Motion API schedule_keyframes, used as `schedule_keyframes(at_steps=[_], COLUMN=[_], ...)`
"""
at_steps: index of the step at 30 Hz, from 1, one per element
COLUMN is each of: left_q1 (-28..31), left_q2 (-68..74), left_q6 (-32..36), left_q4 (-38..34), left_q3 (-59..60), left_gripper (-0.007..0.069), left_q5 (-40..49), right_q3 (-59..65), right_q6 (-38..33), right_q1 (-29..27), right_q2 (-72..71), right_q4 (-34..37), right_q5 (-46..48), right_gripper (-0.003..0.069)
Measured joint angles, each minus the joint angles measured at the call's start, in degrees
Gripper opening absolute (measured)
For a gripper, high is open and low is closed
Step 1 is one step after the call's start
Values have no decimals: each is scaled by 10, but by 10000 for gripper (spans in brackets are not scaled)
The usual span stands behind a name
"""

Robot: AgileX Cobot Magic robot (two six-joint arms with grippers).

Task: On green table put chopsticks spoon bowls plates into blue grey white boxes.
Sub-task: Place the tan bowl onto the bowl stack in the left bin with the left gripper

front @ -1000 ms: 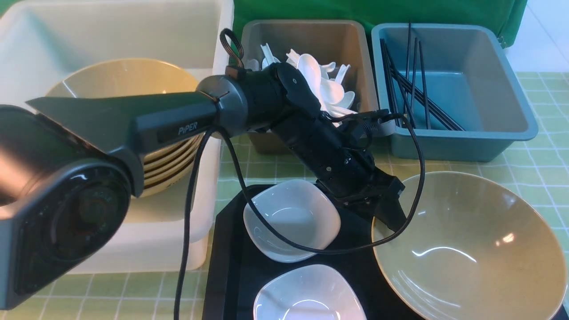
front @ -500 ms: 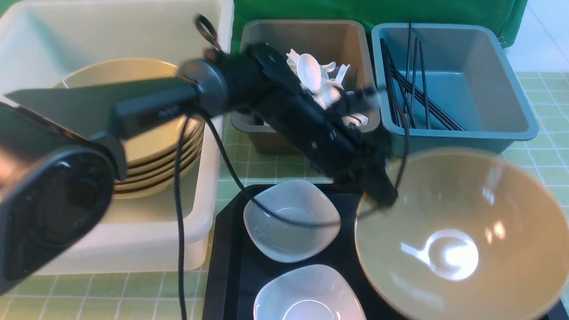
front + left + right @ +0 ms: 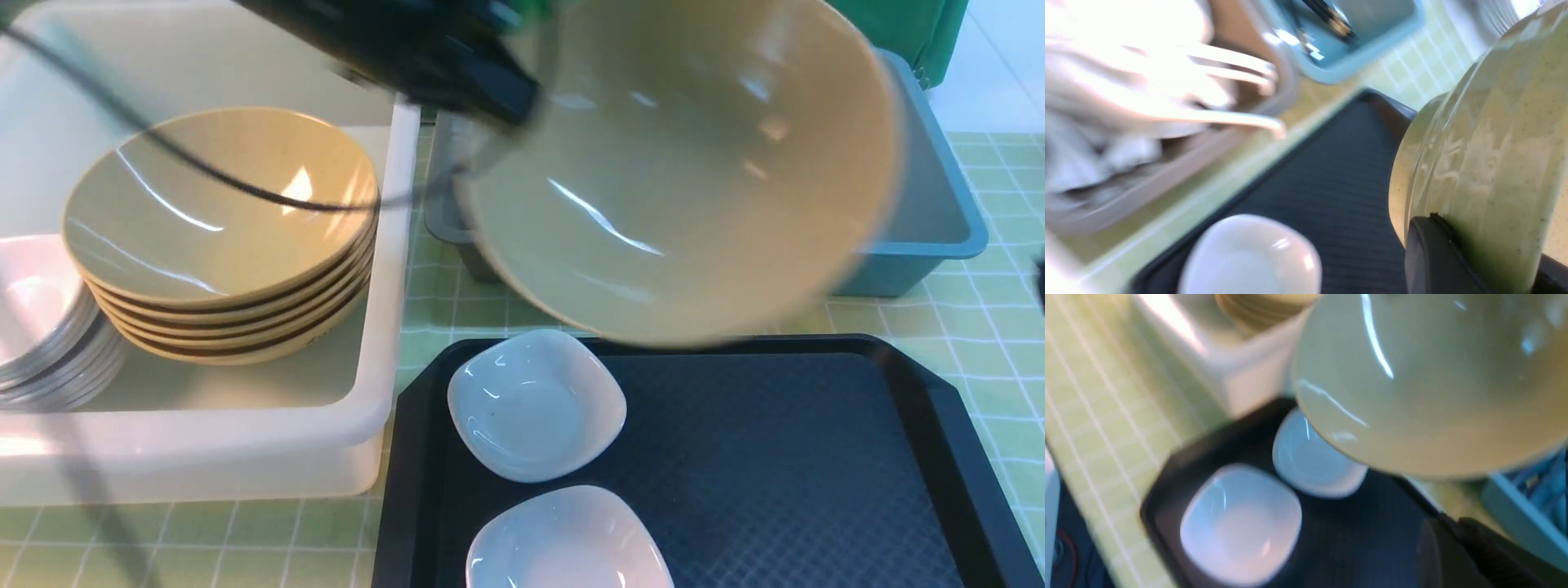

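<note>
My left gripper [image 3: 510, 102] is shut on the rim of a tan bowl [image 3: 678, 163], held tilted in the air in front of the grey box [image 3: 445, 224] and the blue box [image 3: 939, 237]. In the left wrist view one finger [image 3: 1429, 253] presses the bowl's [image 3: 1486, 143] wall. Several bowls [image 3: 220, 229] are stacked in the white box [image 3: 245, 425]. Two white plates [image 3: 535, 404] [image 3: 567, 543] lie on the black tray [image 3: 775, 457]. Chopsticks [image 3: 1327, 16] lie in the blue box, spoons [image 3: 1147, 81] in the grey one. My right gripper [image 3: 1447, 535] hangs shut and empty over the tray's edge.
A stack of white plates [image 3: 41, 327] sits at the left end of the white box. The green table [image 3: 980, 318] shows around the tray and boxes. The left arm's cable [image 3: 245, 192] hangs across the stacked bowls.
My left gripper closed on the bowl's rim and lifted it off the tray, up and to the left. The arm swung up and no longer blocks the white box.
</note>
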Motion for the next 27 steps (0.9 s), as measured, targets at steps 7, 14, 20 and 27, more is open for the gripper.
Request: schedule_keyframes(at_steps=[7,14,20,27], left_q1=[193,430,471,426], left_q2=[-128,-151,-137,-81], left_q6=[-17,-23,-27,-28], left_q4=[-9,-45,-31,-31], left_q3=[159,265,272,272], left_gripper=[17,17,17,17], left_q5=[19,-5,-22,-60], right_q3=[0,0,0,0], right_q6=[-47,-63,-111,-142], right_q1=[22,58,64,64], right_q2=[59,98,123,130], right_q4=[59,69,127,159], right_q5=[-39,-49,-50,-48], right_gripper=[73,75,75,77])
